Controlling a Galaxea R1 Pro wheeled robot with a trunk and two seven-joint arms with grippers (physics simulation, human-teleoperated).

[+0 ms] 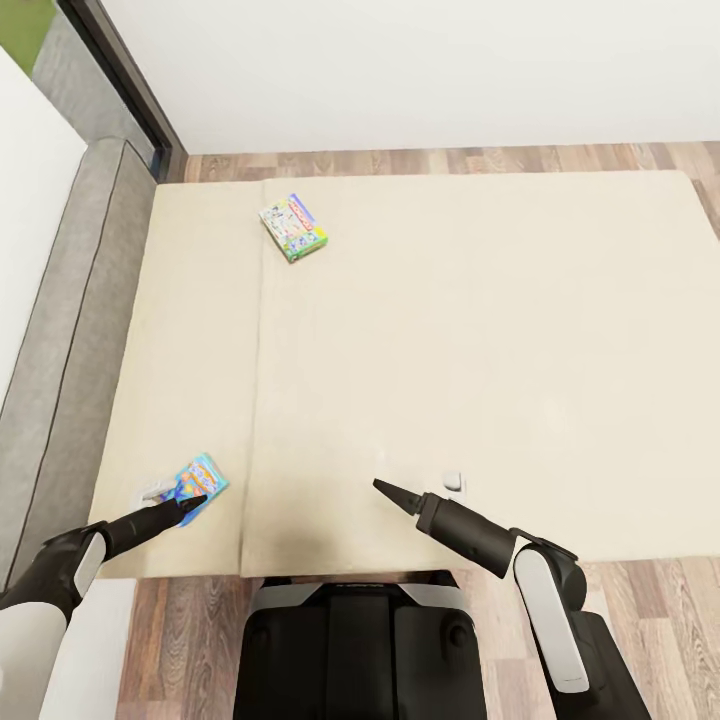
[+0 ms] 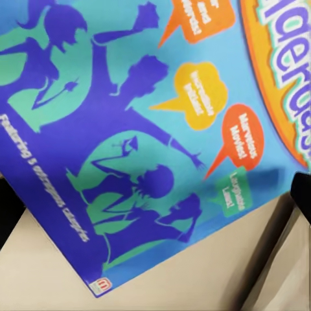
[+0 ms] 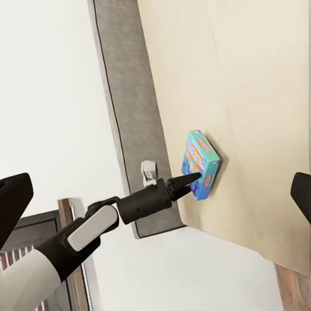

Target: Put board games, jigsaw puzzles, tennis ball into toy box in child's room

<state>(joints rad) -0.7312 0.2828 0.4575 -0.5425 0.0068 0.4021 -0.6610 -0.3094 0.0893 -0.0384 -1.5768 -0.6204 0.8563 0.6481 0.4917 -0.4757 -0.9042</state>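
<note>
bedroom — wide beige bed

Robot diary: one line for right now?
left gripper: at blue board game | right gripper: empty over bed | Monopoly: untouched

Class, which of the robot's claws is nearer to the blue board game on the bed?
Left. The left claw is at the blue board game, its tip over the cover. The right claw hovers well off to the side over bare bed.
</note>
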